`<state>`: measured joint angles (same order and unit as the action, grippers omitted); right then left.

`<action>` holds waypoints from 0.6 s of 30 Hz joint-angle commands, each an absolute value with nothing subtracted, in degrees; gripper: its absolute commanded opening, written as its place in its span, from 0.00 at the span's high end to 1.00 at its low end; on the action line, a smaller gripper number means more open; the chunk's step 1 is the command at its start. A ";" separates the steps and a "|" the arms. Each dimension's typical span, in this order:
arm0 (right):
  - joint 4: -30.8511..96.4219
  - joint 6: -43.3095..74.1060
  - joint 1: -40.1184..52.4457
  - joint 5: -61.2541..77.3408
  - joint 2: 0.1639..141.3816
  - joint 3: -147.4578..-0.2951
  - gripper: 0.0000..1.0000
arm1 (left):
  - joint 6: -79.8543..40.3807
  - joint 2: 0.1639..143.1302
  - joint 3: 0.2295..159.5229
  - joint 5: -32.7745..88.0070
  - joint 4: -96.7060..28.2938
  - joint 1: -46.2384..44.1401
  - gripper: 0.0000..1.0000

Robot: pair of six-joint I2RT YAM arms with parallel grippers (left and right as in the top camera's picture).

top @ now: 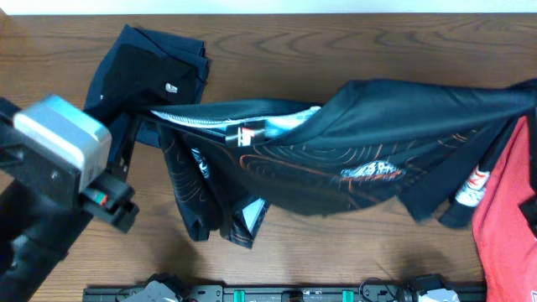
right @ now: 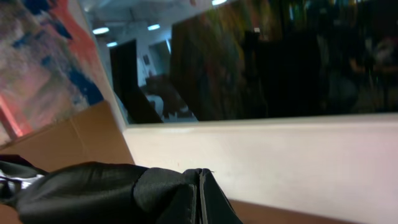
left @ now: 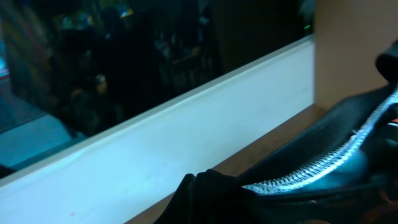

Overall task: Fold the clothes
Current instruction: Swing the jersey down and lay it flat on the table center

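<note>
The black jersey (top: 352, 155) with orange contour lines and white lettering hangs stretched across the table, its open white-stitched neckline (top: 226, 122) at the upper left. My left arm (top: 59, 151) is at the left. In the left wrist view the bunched jersey (left: 211, 199) covers my jaws, with the white-stitched seam (left: 323, 165) running off to the right. My right gripper is out of the overhead view. In its wrist view a pinched fold of jersey (right: 202, 196) sits at the jaws. The left gripper's fingers are hidden by the fabric.
A folded navy garment (top: 159, 63) lies at the back left, under the jersey's left end. A red T-shirt (top: 508, 218) lies at the right edge. The wooden table (top: 336, 42) ends at a white wall (right: 280, 155). A cardboard box (right: 74, 137) stands beyond.
</note>
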<state>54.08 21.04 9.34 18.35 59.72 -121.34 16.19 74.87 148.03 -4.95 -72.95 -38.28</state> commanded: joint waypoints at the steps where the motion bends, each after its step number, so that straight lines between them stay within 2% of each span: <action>1: 55.57 22.28 9.82 17.32 66.06 -120.68 0.99 | 16.84 81.82 147.61 -11.22 -73.25 -38.15 0.94; 6: 56.40 20.45 9.82 13.72 76.14 -120.68 0.99 | 15.31 93.34 147.61 -13.21 -72.55 -34.09 0.94; 12: 51.88 16.36 9.82 5.76 90.35 -120.68 0.99 | 13.85 111.39 147.61 -0.47 -68.14 -23.88 0.94; 16: 43.62 14.26 9.32 -1.45 100.92 -120.68 0.98 | 13.87 121.62 147.61 0.45 -60.64 -19.59 0.94; 18: 38.06 12.49 8.51 -2.37 105.54 -120.68 0.78 | 12.53 124.42 147.63 0.43 -57.84 -17.96 0.84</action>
